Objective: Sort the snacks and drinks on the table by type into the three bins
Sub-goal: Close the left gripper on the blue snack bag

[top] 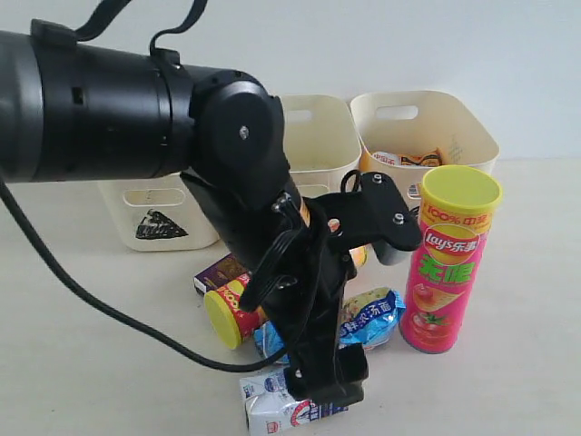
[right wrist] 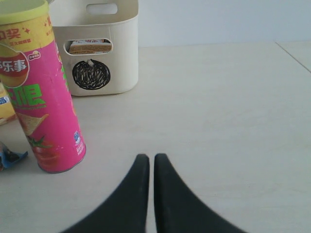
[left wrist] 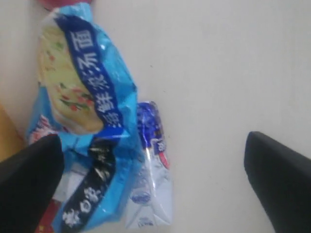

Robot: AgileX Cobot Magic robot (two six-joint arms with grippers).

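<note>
The snacks and drinks sit mostly in one cluster on the table (top: 82, 363) in front of the three bins. The pink tube (top: 449, 263) (right wrist: 41, 97) stands upright at the right of the cluster; the yellow tube (top: 229, 313) lies on its side, partly hidden by the left arm, with the purple box (top: 218, 271) just beside it; the blue bag (top: 374, 318) (left wrist: 82, 97) lies flat, touching the milk carton (top: 270, 415) (left wrist: 154, 199), which also lies on its side nearest the camera.

The orange-black-white bag (top: 413, 160) (right wrist: 90, 46) is already inside the circle bin (top: 427, 118) (right wrist: 104, 29); the middle bin (top: 318, 145) and the triangle bin (top: 159, 218) stand to its left, their contents out of sight.

The left gripper (top: 327, 386) (left wrist: 151, 143) points down over the carton and the bag's edge, jaws spread wide, gripping nothing; the right gripper (right wrist: 148, 158) is held well above bare table near the pink tube, its jaws pressed together and empty.
</note>
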